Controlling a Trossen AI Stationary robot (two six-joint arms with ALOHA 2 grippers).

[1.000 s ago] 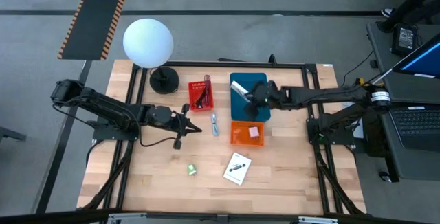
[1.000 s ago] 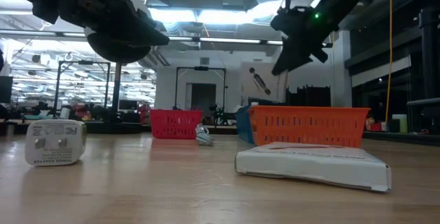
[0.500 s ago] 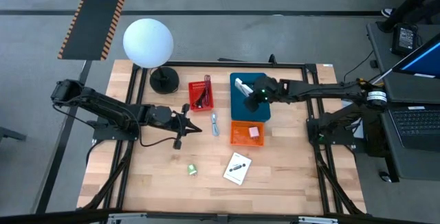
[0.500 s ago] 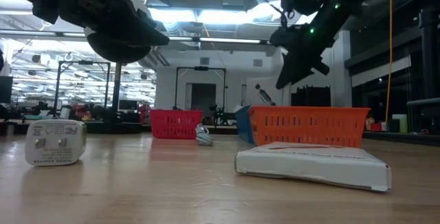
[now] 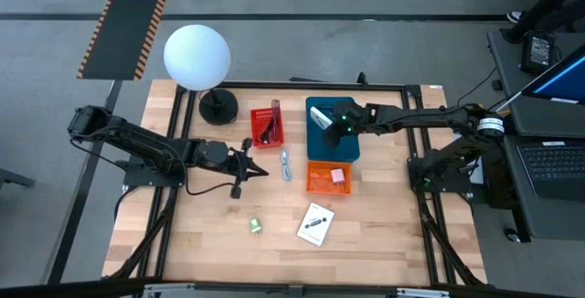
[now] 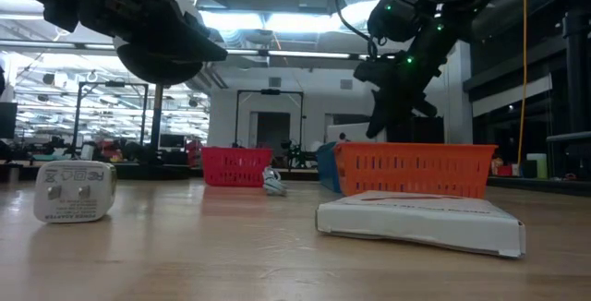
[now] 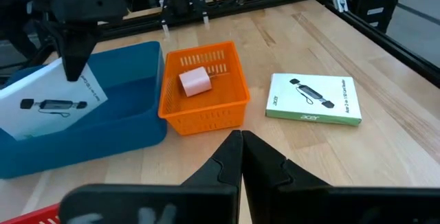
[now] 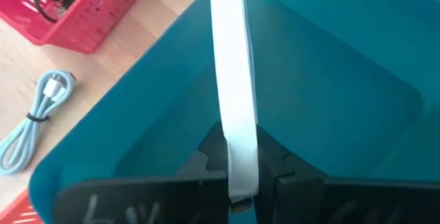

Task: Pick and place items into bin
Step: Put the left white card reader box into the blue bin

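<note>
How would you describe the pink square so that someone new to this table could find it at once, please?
Start at the large blue plastic bin near the table's middle. Directly in front of it sits a small orange plastic mesh basket. The pink square lies inside: the only thing in that basket, and the only pink item in sight.

Floor (image 5: 366, 51): grey, dark seams | Hazard-striped mat (image 5: 128, 19): beside table | Desk with laptop (image 5: 558, 161): to table's right | Ceiling lights (image 6: 277, 19): bright strips | Doorway (image 6: 270, 126): far wall
</note>
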